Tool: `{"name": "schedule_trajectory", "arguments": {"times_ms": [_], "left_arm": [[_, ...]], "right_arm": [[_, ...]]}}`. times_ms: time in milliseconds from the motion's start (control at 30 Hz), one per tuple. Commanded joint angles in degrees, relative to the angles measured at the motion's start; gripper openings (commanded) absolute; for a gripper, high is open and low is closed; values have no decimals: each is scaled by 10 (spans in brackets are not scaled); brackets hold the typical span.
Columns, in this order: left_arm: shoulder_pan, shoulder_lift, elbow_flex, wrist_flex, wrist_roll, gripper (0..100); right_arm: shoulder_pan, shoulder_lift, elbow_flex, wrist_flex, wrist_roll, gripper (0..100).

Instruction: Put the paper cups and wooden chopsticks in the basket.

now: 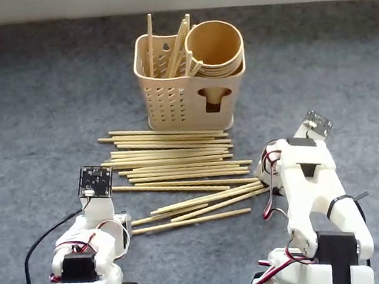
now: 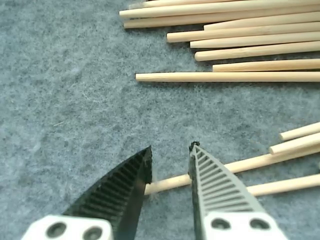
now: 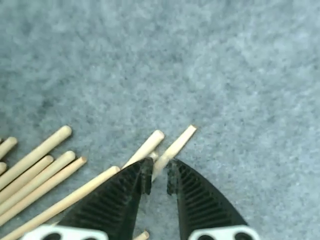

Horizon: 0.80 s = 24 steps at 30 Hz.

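High view gives the layout. A beige perforated plastic basket stands upright at the far middle of the grey carpeted bench. A stack of tan paper cups sits in its right side. A few standing chopsticks, pale wood, are on end in its left side with tips above the rim. The loose chopsticks, same pale wood, lie flat on the bench just in front of the basket. Most are parallel; the nearest few fan out at an angle. The left arm is near the fan's left ends and the right arm is over its right ends.

Left wrist view adds tip detail. The left pincer is spread, with a black finger and a grey finger low over the bench. They straddle the end of a near chopstick, which crosses the gap and runs on behind the grey finger. Contact: cannot tell.

Right wrist view: the right pincer is nearly together, with a narrow slot between two black tips. An angled chopstick runs into the slot against one tip. Carpet shows between it and the other tip, so it is not clamped. A second stick end lies just beside it.
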Motion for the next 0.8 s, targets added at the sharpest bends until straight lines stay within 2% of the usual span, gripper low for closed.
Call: {"name": "schedule_trajectory", "arguments": {"times_ms": [0, 200, 433, 767], "left_arm": [[-2, -2, 12, 3, -4, 136], [-2, -2, 12, 3, -4, 136], [-2, -2, 12, 3, -4, 136], [-2, -2, 12, 3, -4, 136]], "right_arm": [[2, 27, -3, -24, -2, 57], [-26, 27, -1, -17, -1, 52], [-58, 27, -9, 86, -1, 52], [-71, 27, -23, 86, -5, 52]]}}
